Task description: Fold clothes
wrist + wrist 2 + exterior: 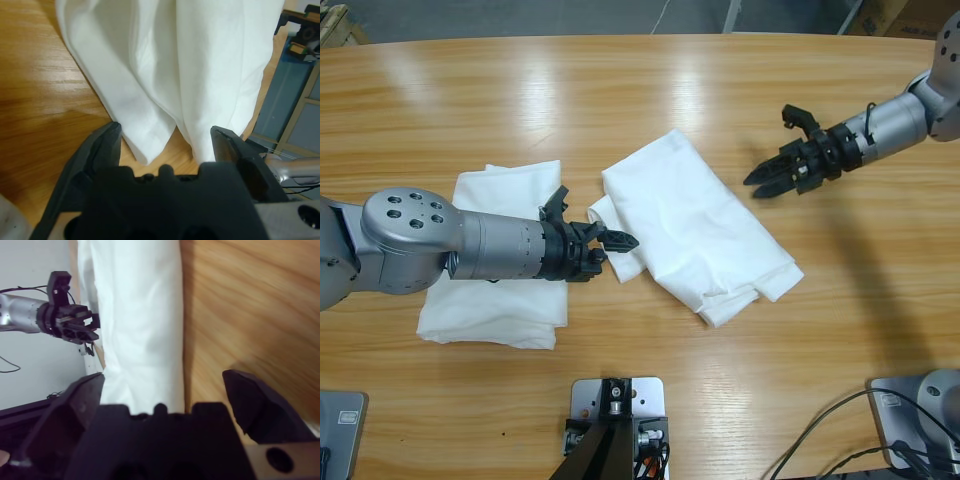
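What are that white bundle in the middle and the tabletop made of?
The folded white T-shirt looks like soft matte cotton-type cloth: it creases and drapes in layers. The table appears to be wood or wood veneer with a glossy finish: visible grain, lamp reflections.

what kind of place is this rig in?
Probably a robotics lab or workshop: a long wooden table, loose black cables at its edge, and two arms working folded white T-shirts.

We recorded two plain white T-shirts: a folded T-shirt (695, 225) and, left of it, a second T-shirt (500, 290). The table (620, 90) beneath was honey-brown wood with darker grain. Both arms were silver-grey with black jaws.
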